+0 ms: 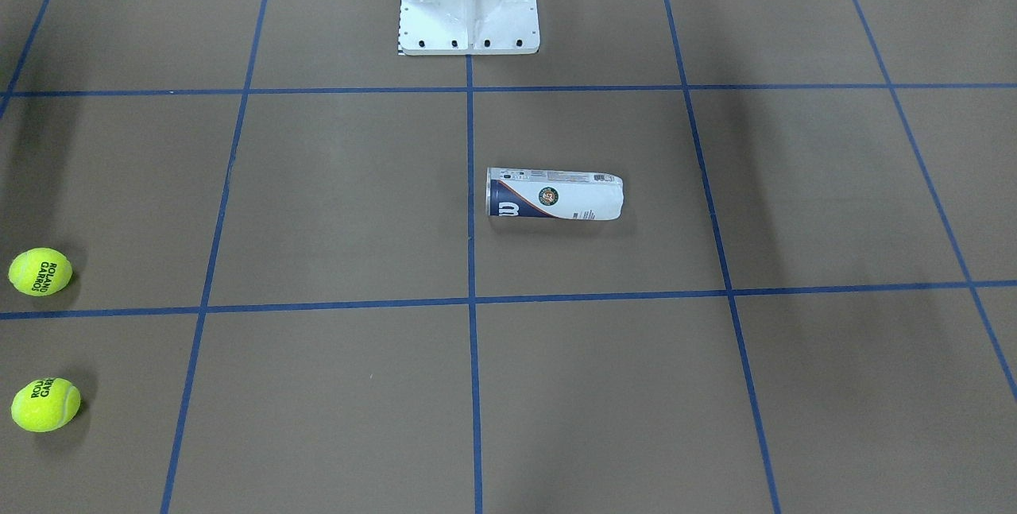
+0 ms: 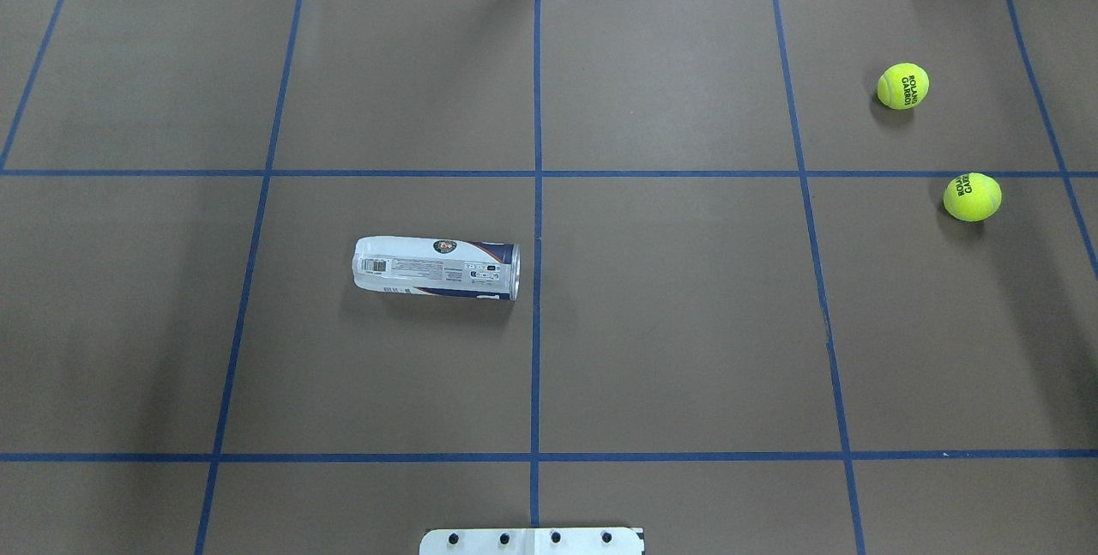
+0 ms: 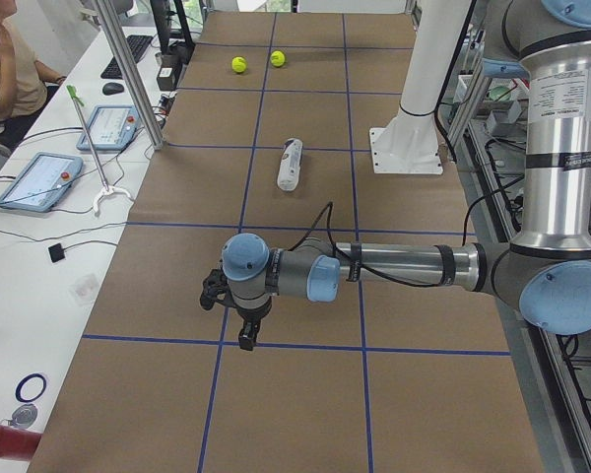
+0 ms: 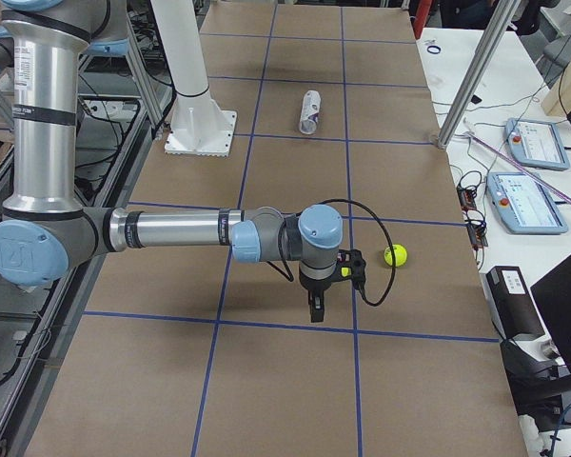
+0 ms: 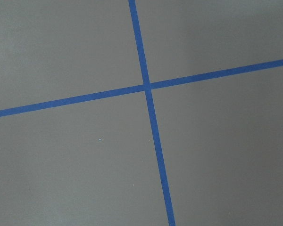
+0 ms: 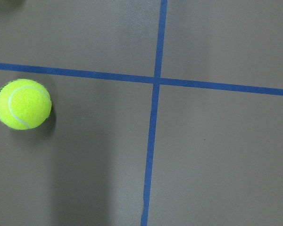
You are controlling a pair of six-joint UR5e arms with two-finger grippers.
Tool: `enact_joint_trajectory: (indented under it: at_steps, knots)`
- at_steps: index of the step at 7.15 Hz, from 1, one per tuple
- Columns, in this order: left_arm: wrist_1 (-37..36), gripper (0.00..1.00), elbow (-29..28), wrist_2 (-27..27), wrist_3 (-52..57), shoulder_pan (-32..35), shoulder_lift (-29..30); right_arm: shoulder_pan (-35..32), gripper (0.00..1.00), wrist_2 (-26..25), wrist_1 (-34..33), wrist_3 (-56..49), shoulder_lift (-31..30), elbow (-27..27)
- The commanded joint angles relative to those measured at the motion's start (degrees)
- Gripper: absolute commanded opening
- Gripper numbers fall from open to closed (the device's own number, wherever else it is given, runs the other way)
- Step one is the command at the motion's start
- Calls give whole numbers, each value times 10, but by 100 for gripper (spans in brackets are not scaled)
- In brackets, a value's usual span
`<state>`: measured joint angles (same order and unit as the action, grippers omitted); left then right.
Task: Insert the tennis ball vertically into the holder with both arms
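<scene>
The holder, a clear tube with a white and navy label, lies on its side near the table's middle; it also shows in the overhead view. Two yellow tennis balls rest on the robot's right side. One ball shows in the right wrist view. My left gripper hangs over the table far from the holder, seen only from the side; I cannot tell if it is open. My right gripper hangs close to the balls; I cannot tell its state either.
The white pedestal base stands at the robot's edge of the table. Blue tape lines form a grid on the brown cover. An operator, tablets and a metal post are along the far side.
</scene>
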<state>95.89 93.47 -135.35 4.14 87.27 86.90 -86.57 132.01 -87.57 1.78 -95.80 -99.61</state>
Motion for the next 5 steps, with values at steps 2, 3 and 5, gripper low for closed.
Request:
enact_joint_trajectory:
  at_steps: [2,3,5]
  knots:
    - [-1,100,1,1,-4,-1,4,0,99,0,0,0,1,-5]
    - [0,100,8,3,-3,0,-1,0,99,-2,2,1,10,-9]
    - [1,100,10,43,-5,-2,11,0,99,-5,6,1,19,-14]
